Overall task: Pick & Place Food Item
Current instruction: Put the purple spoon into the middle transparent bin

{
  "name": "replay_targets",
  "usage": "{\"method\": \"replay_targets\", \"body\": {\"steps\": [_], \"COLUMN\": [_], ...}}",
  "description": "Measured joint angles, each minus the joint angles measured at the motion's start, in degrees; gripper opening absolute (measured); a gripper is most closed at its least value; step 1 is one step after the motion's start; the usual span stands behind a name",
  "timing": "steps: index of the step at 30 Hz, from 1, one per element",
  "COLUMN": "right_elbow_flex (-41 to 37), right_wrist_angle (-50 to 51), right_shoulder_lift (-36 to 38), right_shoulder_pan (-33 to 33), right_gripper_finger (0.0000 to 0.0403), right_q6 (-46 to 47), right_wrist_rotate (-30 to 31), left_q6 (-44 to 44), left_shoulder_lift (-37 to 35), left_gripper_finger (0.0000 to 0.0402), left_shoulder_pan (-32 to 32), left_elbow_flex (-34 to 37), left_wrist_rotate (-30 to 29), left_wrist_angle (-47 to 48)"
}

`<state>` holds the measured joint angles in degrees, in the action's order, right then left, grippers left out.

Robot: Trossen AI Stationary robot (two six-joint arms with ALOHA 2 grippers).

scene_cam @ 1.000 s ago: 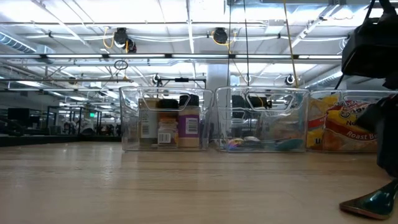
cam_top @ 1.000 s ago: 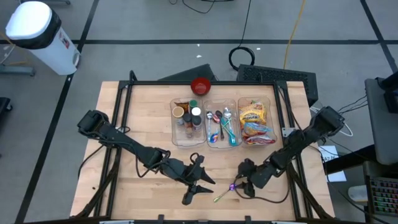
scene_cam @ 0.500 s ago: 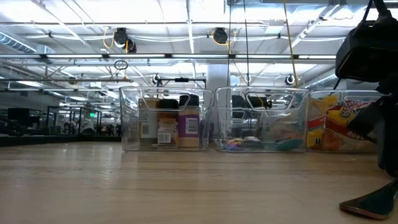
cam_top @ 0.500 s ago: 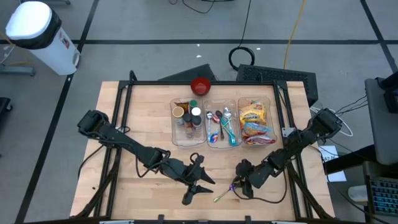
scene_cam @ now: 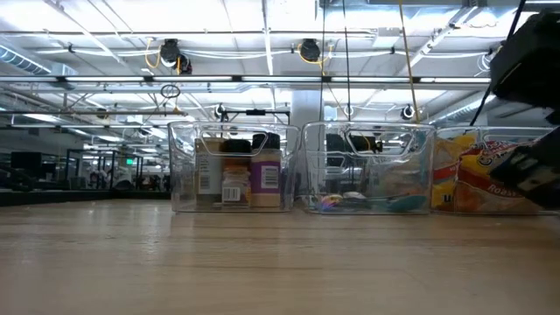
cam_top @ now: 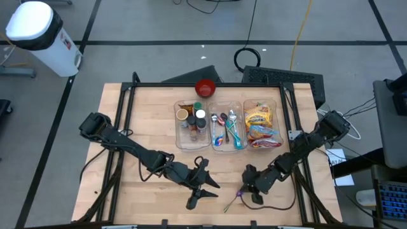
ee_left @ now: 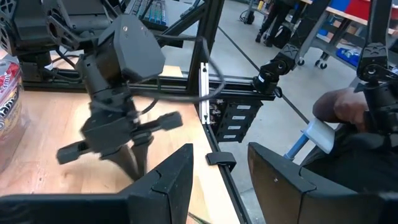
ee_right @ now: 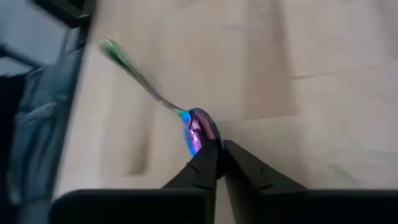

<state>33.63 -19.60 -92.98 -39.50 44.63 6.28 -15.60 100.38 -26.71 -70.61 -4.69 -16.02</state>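
- Two dark fingertips of the right gripper [ee_right: 211, 163] are pinched together on the bowl end of an iridescent spoon [ee_right: 198, 127]; its handle, shading to green, slants away over the wood.
- From above, the right gripper [cam_top: 245, 192] sits low at about 5 o'clock on the tabletop [cam_top: 146, 114], with the spoon [cam_top: 233, 199] trailing from it toward 7 o'clock.
- At about 6 o'clock, near the front edge, the left gripper [cam_top: 198, 192] hangs still above the tabletop with its fingers partly apart and nothing between them; it is just beside the right one, toward 9 o'clock.
- Toward 12 o'clock from both grippers stand three clear bins side by side.
- One bin, the snack bin [cam_top: 277, 121], lies at the 3 o'clock end and holds the food packets [cam_top: 261, 122], yellow and red.
- Next comes the middle bin [cam_top: 226, 146], which holds cutlery.
- At the 9 o'clock end, the jar bin [cam_top: 178, 133] holds small jars and bottles.
- Beyond the bins, at 12 o'clock, sits a red bowl [cam_top: 205, 87].
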Motion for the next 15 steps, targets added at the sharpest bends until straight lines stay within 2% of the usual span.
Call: {"method": "replay_targets", "body": {"steps": [6, 15], "right_elbow_flex": [-0.17, -0.07], "right_wrist_angle": [-1.53, 0.21], "right_shoulder_lift": [3.52, 13.73], "right_shoulder_pan": [-0.87, -3.96], "right_gripper_finger": [0.0002, 0.0001], "right_q6": [-7.07, -16.63], "right_wrist_rotate": [0.87, 10.61], "left_q6": [-0.02, -0.03], "left_shoulder_lift": [0.00, 0.00], "left_gripper_finger": [0.0159, 0.0159], "left_shoulder_pan": [0.02, 0.02], "left_elbow_flex": [0.00, 0.00], "left_wrist_rotate": [0.00, 0.00], "left_wrist_angle": [0.01, 0.08]}}
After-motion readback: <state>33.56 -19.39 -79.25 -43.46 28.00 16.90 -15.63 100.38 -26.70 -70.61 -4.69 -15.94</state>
